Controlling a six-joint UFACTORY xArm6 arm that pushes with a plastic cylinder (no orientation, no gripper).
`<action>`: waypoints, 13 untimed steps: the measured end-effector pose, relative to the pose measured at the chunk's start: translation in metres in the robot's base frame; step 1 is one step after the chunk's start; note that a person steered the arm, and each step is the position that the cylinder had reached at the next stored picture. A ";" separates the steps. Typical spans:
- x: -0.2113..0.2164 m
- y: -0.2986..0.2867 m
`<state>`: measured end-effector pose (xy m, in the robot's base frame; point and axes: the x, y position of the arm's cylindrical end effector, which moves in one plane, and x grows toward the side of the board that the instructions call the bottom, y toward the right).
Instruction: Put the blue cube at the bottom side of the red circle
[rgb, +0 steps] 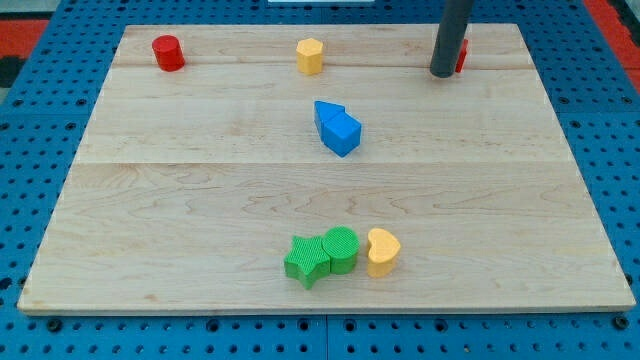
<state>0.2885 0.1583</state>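
Note:
The red circle (167, 52) is a short red cylinder near the board's top left corner. The blue cube (343, 133) sits near the board's middle, touching a second blue block (325, 114) on its upper left. My tip (441, 73) is at the view's top right, far to the right of the red circle and up and to the right of the blue cube. It touches neither of them.
A red block (461, 55) is mostly hidden behind my rod. A yellow block (310, 56) stands at top centre. A green star (306, 260), a green cylinder (341, 248) and a yellow heart (382, 250) cluster near the bottom edge of the wooden board (150, 220).

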 end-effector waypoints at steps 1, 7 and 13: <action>0.009 -0.002; 0.122 -0.164; 0.065 -0.262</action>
<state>0.3532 -0.1040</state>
